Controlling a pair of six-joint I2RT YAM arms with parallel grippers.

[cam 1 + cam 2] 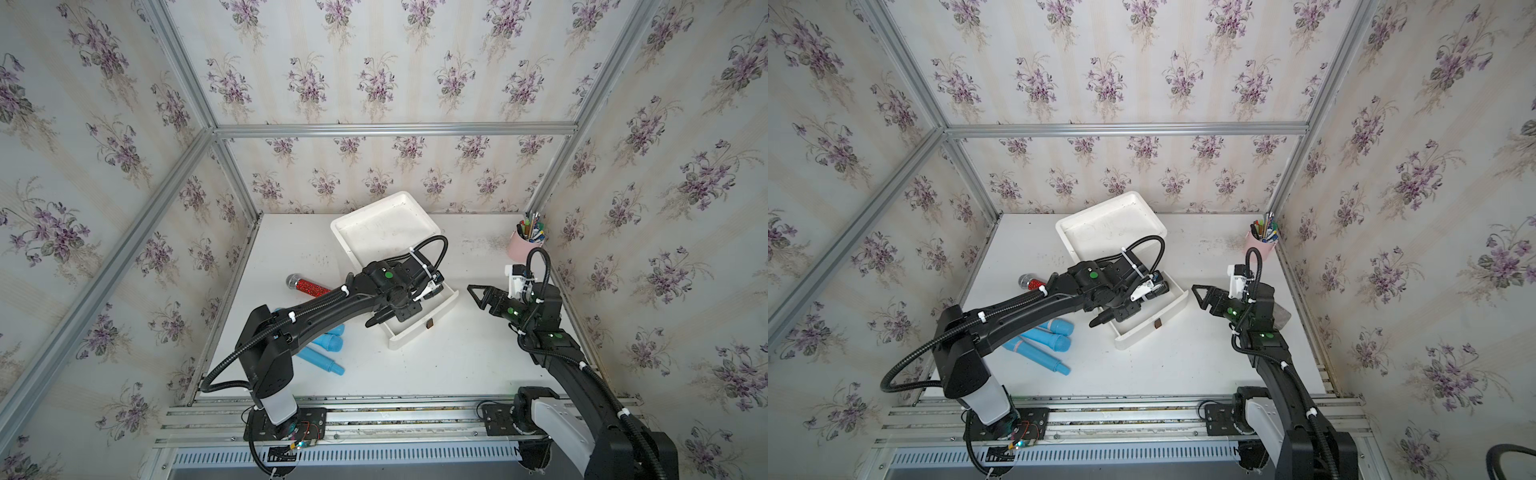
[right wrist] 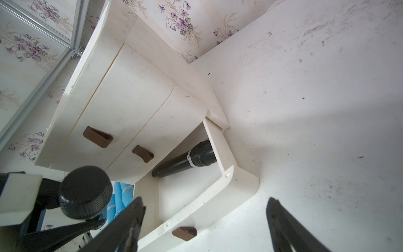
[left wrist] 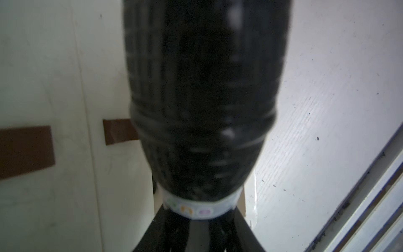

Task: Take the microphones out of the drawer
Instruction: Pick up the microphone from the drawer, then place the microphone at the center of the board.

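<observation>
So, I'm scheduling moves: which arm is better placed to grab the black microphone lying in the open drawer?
Right: the right end effector is open, facing the drawer where that microphone lies. The left end effector is shut on a second black microphone.

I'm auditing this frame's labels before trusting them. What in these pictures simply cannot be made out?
- Inside the drawer, both top views: the left arm covers most of it, so its contents do not show there.
- The black microphone, left wrist view: blurred, fills the frame and hides its own handle.
- The blue microphones, top views: partly under the arm, count unclear.
- The pens in the pink cup: too small to tell apart.
</observation>
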